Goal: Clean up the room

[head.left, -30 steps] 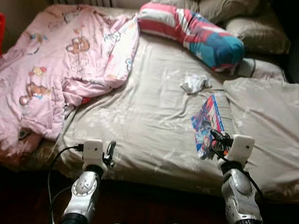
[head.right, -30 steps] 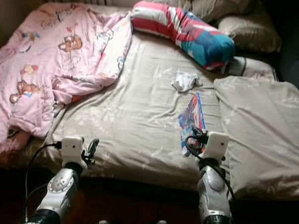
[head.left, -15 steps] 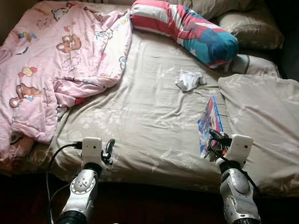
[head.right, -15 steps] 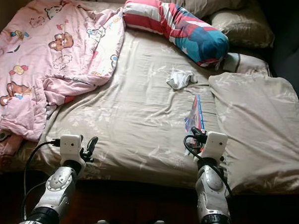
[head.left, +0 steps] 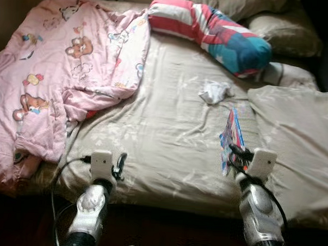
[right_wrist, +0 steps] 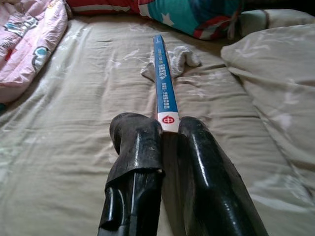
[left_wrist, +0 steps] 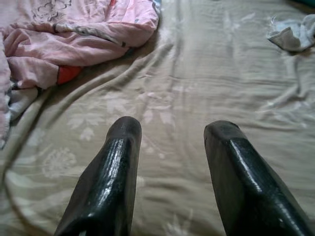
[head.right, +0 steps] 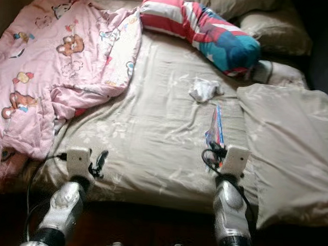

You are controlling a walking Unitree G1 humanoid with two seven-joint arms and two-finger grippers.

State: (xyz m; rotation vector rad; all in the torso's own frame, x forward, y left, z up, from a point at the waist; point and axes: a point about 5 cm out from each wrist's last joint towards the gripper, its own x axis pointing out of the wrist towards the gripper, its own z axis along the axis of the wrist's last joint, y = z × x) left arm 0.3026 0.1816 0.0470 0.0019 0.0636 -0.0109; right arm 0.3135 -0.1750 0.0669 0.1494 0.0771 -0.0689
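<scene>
Lying beyond held book (right_wrist: 164, 83), sock (right_wrist: 178, 58), pillow (head.left: 211, 32)

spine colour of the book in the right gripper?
Blue, with a white end bearing a red mark; the book spine shows best in the right wrist view.

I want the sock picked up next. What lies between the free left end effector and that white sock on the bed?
Nothing visible: bare beige sheet runs from the open left end effector to the white sock. The pink quilt lies off to one side.
</scene>
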